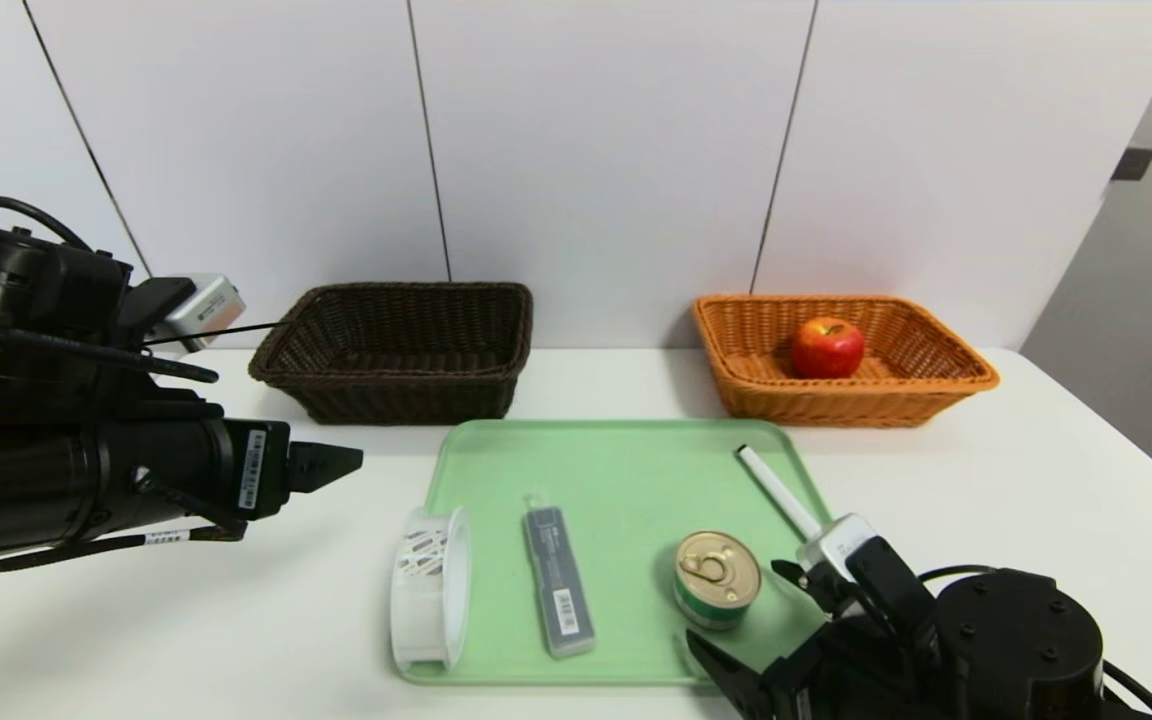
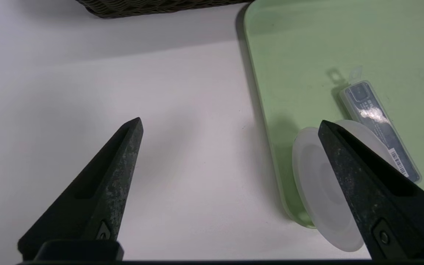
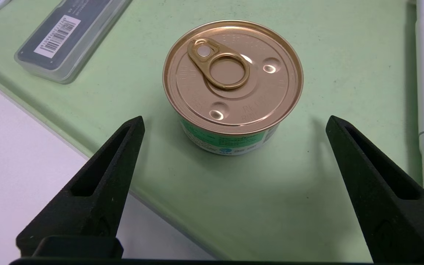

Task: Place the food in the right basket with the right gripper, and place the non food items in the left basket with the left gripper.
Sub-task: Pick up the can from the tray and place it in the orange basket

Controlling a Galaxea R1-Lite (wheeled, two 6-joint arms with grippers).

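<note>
Already apple [image 1: 827, 347] in orange basket [image 1: 936, 380]

Tin [image 3: 233, 79]: glossy gold metal lid with pull-tab, green printed paper label.
Tray [image 1: 626, 470]: smooth matt green plastic.
Left basket [image 1: 398, 350]: dark brown woven wicker, rough.
Right basket [image 1: 841, 385]: orange woven wicker.
Apple [image 1: 826, 347]: shiny red skin.
Case [image 1: 558, 580]: clear glossy plastic over grey.
Tape roll [image 1: 431, 587]: white plastic.
Table [image 1: 1036, 520]: smooth white, matt.
</note>
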